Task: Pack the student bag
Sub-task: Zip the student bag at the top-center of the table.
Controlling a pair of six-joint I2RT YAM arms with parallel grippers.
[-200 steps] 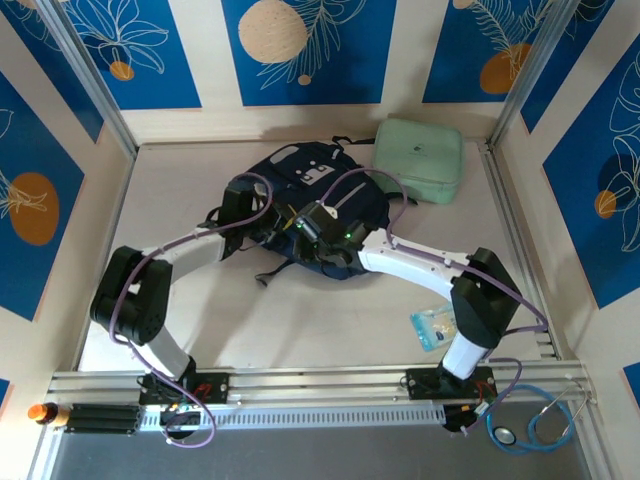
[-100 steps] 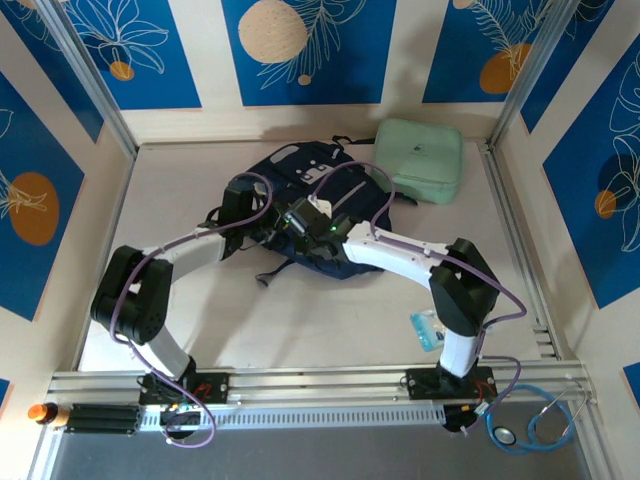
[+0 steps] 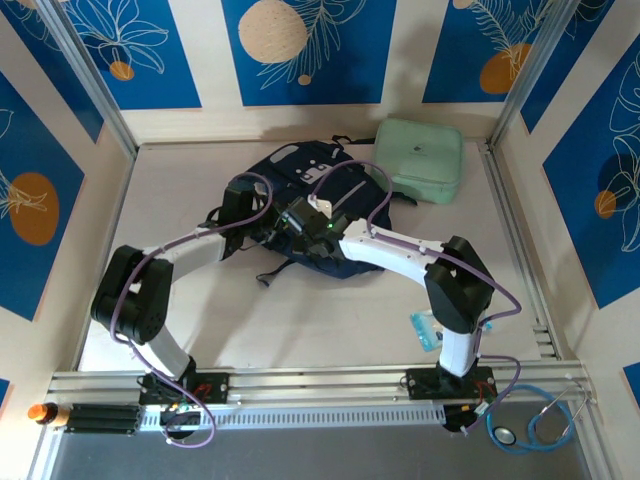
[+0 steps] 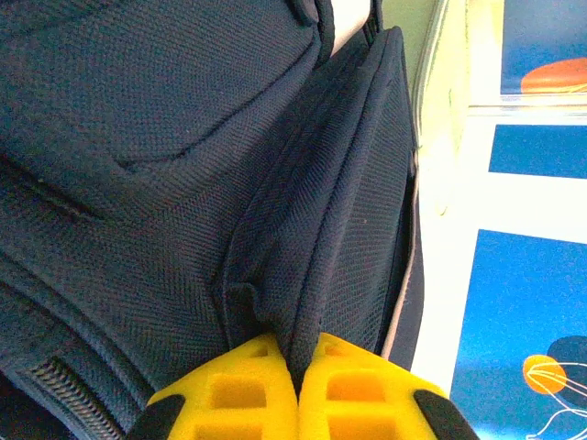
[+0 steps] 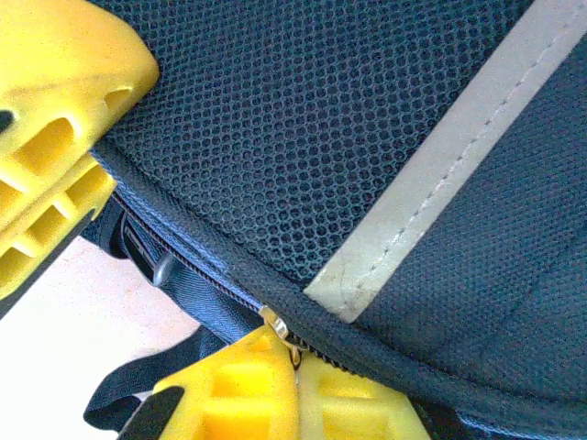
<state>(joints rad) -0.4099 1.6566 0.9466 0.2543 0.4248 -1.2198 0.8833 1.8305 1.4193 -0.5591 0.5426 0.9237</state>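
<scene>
Toward the far edge of the table (image 3: 300,330), the student bag (image 3: 300,165) lies flat, with a mint-green case (image 3: 420,160) just beside it in the far right corner. The left gripper (image 4: 298,367) is clamped on a fold of the bag's navy fabric, bracing it. The right gripper (image 5: 295,367) is pinched tight on the small metal zip pull (image 5: 278,328). The step in hand appears to be unzipping the bag. The next move likely calls for drawing the pull along its track against taut fabric.
</scene>
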